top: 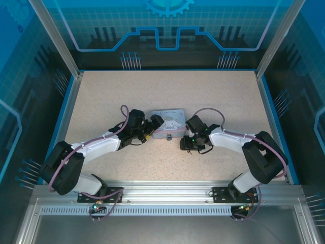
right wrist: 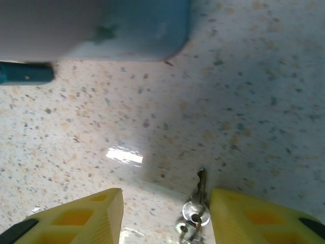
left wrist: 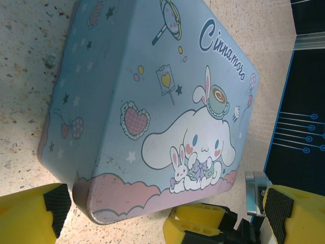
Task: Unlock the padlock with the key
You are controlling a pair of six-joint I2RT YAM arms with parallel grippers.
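One tiny padlock lies on the table at the near long edge of the tin, about the middle of that edge, touching it or just beside it; I cannot tell which. In the right wrist view the padlock shows as a dark teal bar at 9 o'clock, cut by the picture edge, just under the tin's side wall.

From the padlock, the key is toward 3 o'clock, flat on the table, apart from the tin. In the right wrist view it is at 6 o'clock; its thin blade points to 12 o'clock and its round head with a small ring is at the lower end. It lies between the two yellow fingers of the right gripper, just beside the finger at 5 o'clock and well apart from the other one. This gripper stands about half open and does not clamp the key.

From above, the left gripper is at the tin's 9 o'clock end. Its fingers are spread wide, one on each side of the tin's pink rounded edge, and hold nothing. A small silvery piece shows beside its 5 o'clock finger; I cannot tell what it is.
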